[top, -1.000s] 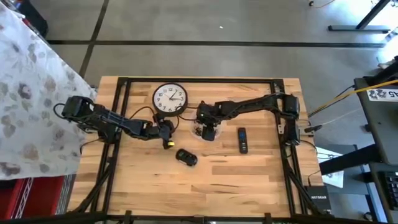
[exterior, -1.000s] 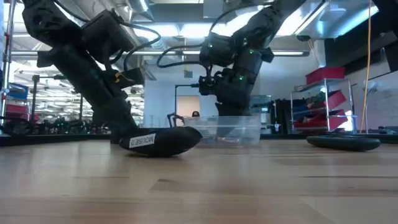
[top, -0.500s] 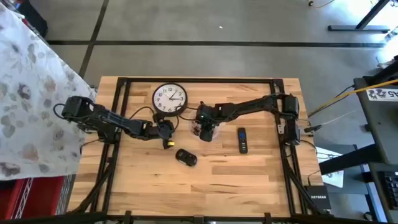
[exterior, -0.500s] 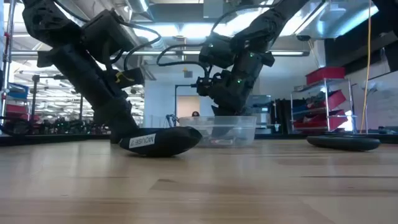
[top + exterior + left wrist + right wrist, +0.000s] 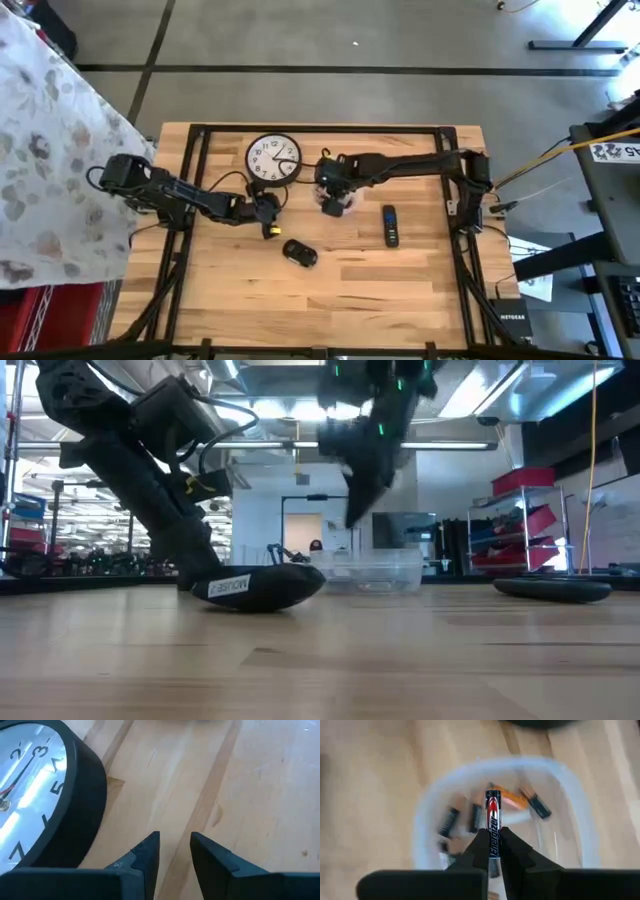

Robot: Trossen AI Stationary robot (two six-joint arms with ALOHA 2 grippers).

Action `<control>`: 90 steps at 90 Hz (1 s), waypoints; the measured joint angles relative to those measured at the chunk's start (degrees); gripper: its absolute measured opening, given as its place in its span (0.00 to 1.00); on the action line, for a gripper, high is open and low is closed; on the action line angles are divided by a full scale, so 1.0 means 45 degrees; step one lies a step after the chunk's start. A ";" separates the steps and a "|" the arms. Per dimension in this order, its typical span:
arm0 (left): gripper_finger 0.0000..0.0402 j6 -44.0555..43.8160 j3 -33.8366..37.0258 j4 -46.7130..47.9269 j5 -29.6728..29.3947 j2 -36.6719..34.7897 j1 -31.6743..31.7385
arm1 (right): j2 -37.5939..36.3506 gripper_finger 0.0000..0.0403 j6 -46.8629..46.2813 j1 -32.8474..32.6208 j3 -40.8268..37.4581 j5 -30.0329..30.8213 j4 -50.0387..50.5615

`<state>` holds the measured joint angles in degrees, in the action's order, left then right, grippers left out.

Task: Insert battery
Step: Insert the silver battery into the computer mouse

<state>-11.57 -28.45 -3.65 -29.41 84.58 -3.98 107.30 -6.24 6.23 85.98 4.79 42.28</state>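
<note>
Right pincer grips a black-and-red Energizer battery upright above the clear tub. Left pincer, slightly open, rests beside the clock.

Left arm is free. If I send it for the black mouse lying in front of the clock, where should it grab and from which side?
Come straight down on the mouse and pinch across its narrow width, near the middle of the body. In the high view it lies diagonally with open wood all round, so both long flanks look reachable. The low view shows a low, rounded shell, so a side approach would likely slip. The left gripper sits just beside it.
</note>
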 joint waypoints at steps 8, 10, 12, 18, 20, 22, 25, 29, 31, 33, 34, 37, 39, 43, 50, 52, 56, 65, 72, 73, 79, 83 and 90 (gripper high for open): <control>0.24 0.0031 0.0000 0.0000 0.0000 0.0000 -0.0012 | 0.0006 0.00 -0.1103 -0.0381 0.0539 -0.1456 0.0034; 0.24 0.0037 0.0000 0.0015 0.0000 0.0000 -0.0012 | 0.0019 0.00 -0.1461 -0.0494 0.0628 -0.1771 -0.0004; 0.24 0.0050 0.0000 0.0027 0.0000 0.0000 -0.0012 | 0.0051 0.00 -0.1848 -0.0608 0.0722 -0.2045 -0.0049; 0.24 0.0171 0.0000 0.0007 0.0005 0.0000 -0.0012 | 0.0152 0.00 -0.3046 -0.0954 0.0981 -0.2787 -0.0180; 0.24 0.0227 0.0000 0.0016 0.0009 0.0000 -0.0013 | 0.0172 0.00 -0.3454 -0.1068 0.0986 -0.3000 -0.0198; 0.24 0.0242 0.0000 0.0033 0.0015 0.0000 -0.0019 | 0.0248 0.00 -0.3864 -0.1198 0.0986 -0.3217 -0.0233; 0.24 0.0242 0.0000 0.0029 0.0024 0.0000 -0.0023 | 0.0401 0.00 -0.4517 -0.1408 0.0986 -0.3542 -0.0489; 0.24 0.0232 0.0000 -0.0008 0.0053 0.0000 -0.0050 | 0.0583 0.00 -0.5285 -0.1656 0.0986 -0.3965 -0.0840; 0.24 0.0200 0.0000 0.0015 0.0079 0.0000 -0.0080 | 0.0709 0.00 -0.5599 -0.1787 0.0981 -0.4160 -0.0885; 0.24 0.0140 0.0000 0.0036 0.0083 0.0000 -0.0106 | 0.0857 0.00 -0.5903 -0.1935 0.0979 -0.4389 -0.0981; 0.24 0.0113 0.0000 0.0033 0.0083 0.0000 -0.0121 | 0.0915 0.00 -0.6043 -0.2000 0.0976 -0.4488 -0.1055; 0.24 0.0041 0.0000 -0.0011 0.0083 0.0000 -0.0186 | 0.1063 0.00 -0.6379 -0.2192 0.0976 -0.4811 -0.1359; 0.24 0.0006 0.0000 -0.0016 0.0088 0.0000 -0.0237 | 0.1190 0.00 -0.6602 -0.2314 0.0976 -0.5007 -0.1509; 0.24 -0.0073 0.0000 0.0030 0.0156 0.0000 -0.0351 | 0.1464 0.00 -0.7052 -0.2552 0.0976 -0.5371 -0.1742; 0.24 -0.0347 0.0000 -0.0017 0.0552 0.0000 -0.0546 | 0.1911 0.00 -0.7654 -0.2835 0.0981 -0.5718 -0.1945; 0.24 -0.0440 0.0000 0.0001 0.0716 0.0000 -0.0600 | 0.2041 0.00 -0.7841 -0.2910 0.0979 -0.5764 -0.1962; 0.24 -0.0701 0.0000 -0.0022 0.1199 0.0000 -0.0697 | 0.2202 0.00 -0.8089 -0.2993 0.0976 -0.5871 -0.1990; 0.24 -0.1093 -0.0005 -0.0058 0.2377 0.0000 -0.0883 | 0.2491 0.00 -0.8524 -0.3072 0.0976 -0.6127 -0.2094; 0.24 -0.1260 0.0000 -0.0030 0.2999 0.0000 -0.1049 | 0.2710 0.00 -0.8559 -0.3071 0.0981 -0.6199 -0.2092; 0.24 -0.1282 0.0000 -0.0046 0.3059 0.0000 -0.1073 | 0.2734 0.00 -0.8562 -0.3069 0.0981 -0.6196 -0.2080; 0.24 -0.1337 0.0005 -0.0065 0.3311 0.0005 -0.1213 | 0.2890 0.00 -0.8570 -0.3047 0.0981 -0.6194 -0.2065; 0.24 -0.1339 0.0004 -0.0196 0.3414 0.0005 -0.1282 | 0.2967 0.00 -0.8572 -0.3041 0.0981 -0.6196 -0.1999; 0.24 -0.1342 0.0005 -0.0535 0.3496 0.0005 -0.1396 | 0.3072 0.00 -0.8567 -0.2979 0.0990 -0.6219 -0.1859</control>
<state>-17.61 -28.42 -6.05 -13.67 84.60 -10.26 121.12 -44.80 -7.18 90.43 -23.20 33.92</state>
